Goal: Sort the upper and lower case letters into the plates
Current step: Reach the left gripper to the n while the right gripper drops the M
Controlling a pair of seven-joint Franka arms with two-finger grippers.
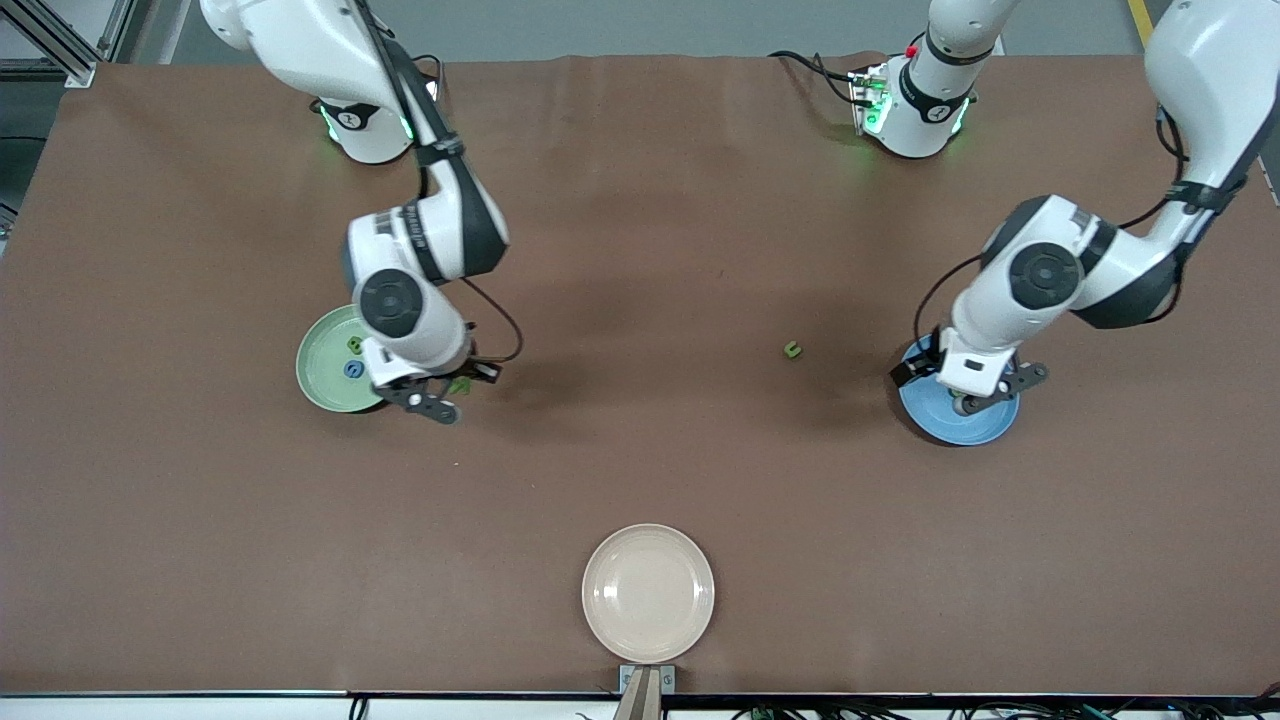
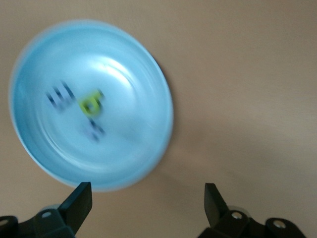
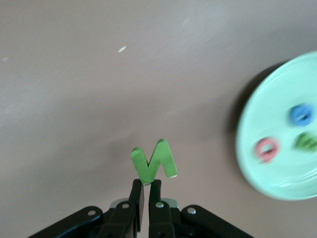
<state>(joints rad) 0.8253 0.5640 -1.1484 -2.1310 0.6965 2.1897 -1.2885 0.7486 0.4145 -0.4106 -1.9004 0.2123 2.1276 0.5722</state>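
Honestly, the right gripper point(image 3: 146, 191) is pinching the green letter point(image 3: 154, 161) by just its edge beside the pale green plate point(image 1: 320, 385) toward the right arm's end of the table, so it's risking a slip, while the left gripper point(image 2: 148, 198) is hanging wide open over the blue plate point(image 2: 143, 148).

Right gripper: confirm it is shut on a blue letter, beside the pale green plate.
Not quite: the letter is green, not blue. The right wrist view shows the right gripper with its jaws shut on a green letter, beside the pale green plate, as stated. A blue letter lies in that plate instead.
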